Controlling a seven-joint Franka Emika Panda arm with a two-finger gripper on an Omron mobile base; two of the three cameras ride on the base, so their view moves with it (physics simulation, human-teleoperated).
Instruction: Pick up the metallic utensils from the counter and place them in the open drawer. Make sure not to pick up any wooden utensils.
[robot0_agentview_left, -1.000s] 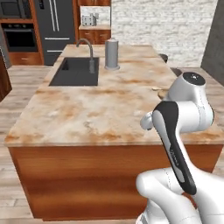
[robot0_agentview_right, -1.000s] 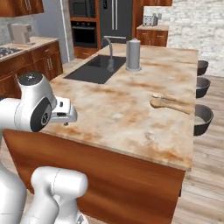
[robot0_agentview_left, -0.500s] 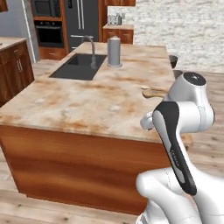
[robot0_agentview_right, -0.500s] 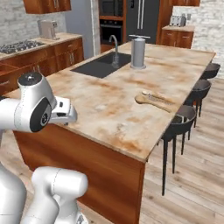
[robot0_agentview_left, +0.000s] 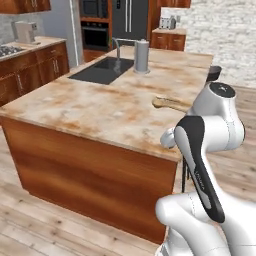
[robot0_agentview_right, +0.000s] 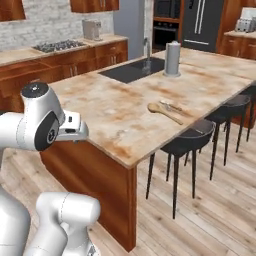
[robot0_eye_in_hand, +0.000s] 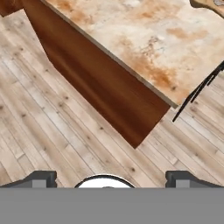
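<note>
The counter (robot0_agentview_right: 115, 107) is a beige marbled island on a reddish-brown base, and I see it from near one corner. A tan wooden spoon (robot0_agentview_right: 165, 113) lies near its stool-side edge, also seen as the wooden spoon (robot0_agentview_left: 170, 103). Close beside the spoon lies a slim silvery utensil (robot0_agentview_right: 171, 106), too small to name for sure. My gripper (robot0_eye_in_hand: 111, 179) is open, its fingertips (robot0_eye_in_hand: 41, 179) wide apart with nothing between them. It hangs above the wooden floor just off the counter's corner (robot0_eye_in_hand: 173, 104). The open drawer is out of view.
A dark sink (robot0_agentview_left: 102, 70) with a tap and a steel cylinder (robot0_agentview_left: 142, 56) sit at the counter's far end. Black stools (robot0_agentview_right: 189, 143) line the counter's right side, with their legs (robot0_eye_in_hand: 197, 92) near the corner. Cabinets, ovens and a fridge stand along the back walls.
The whole picture has shifted: the base has moved around the island, so the counter's corner and the stools now show closer. The arm keeps its pose and the gripper stays open.
</note>
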